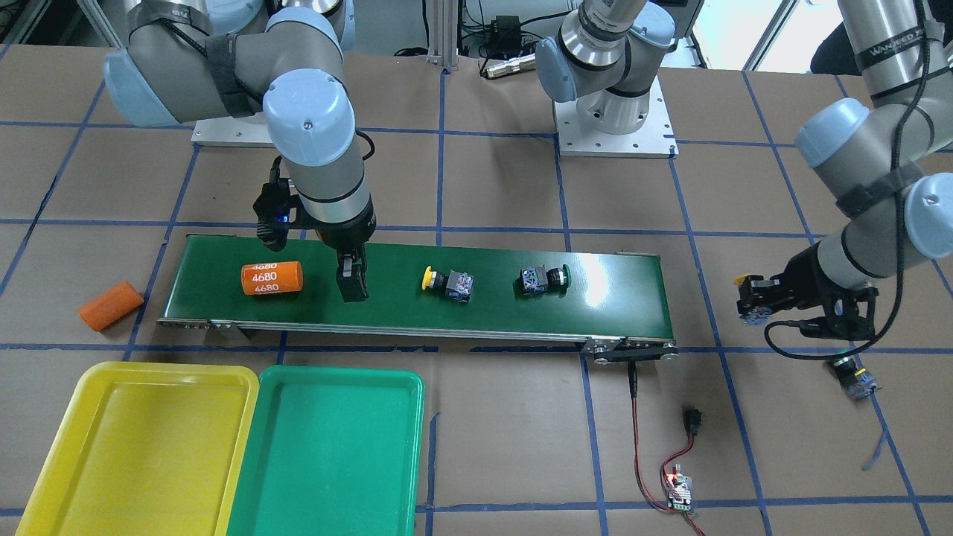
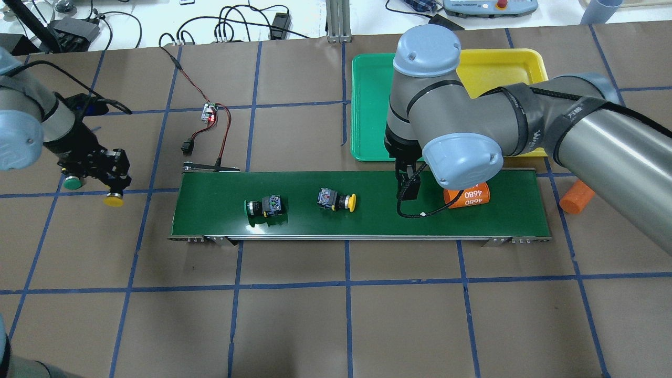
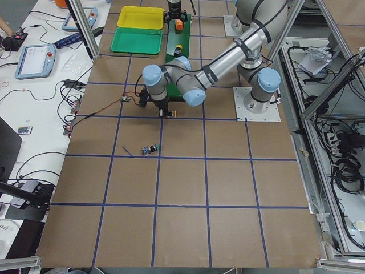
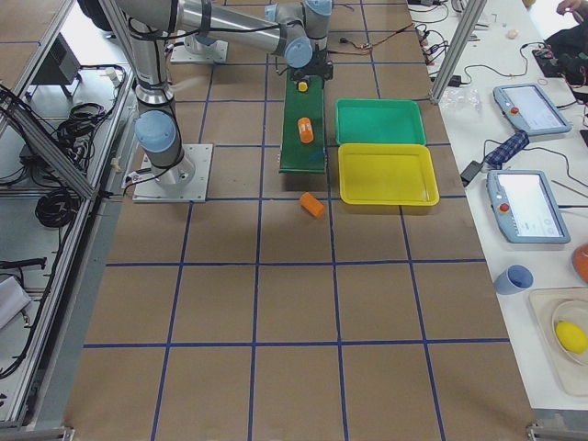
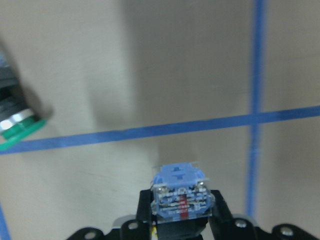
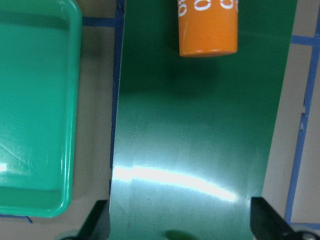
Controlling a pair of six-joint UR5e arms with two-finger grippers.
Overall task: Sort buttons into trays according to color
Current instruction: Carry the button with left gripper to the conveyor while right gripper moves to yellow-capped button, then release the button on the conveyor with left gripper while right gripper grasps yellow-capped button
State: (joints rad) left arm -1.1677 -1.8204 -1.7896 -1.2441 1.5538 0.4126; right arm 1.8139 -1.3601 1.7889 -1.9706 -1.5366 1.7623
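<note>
We've got the left pincer (image 1: 748,301) clamped on a yellow-capped black push-button (image 5: 180,192), over the brown counter (image 1: 491,179) off the end of the long dark-green conveyor belt (image 1: 417,257) (a green-capped push-button (image 1: 856,374) lies on the counter just beside it). The right pincer (image 1: 353,286) is spread wide, gripping nothing, over that belt, between the orange cylinder marked 4680 (image 1: 272,278) and a second yellow-capped button (image 1: 448,284). A second green-capped button (image 1: 543,280) lies further along. The yellow plastic tray (image 1: 149,447) and green plastic tray (image 1: 327,447) sit side by side near the belt.
</note>
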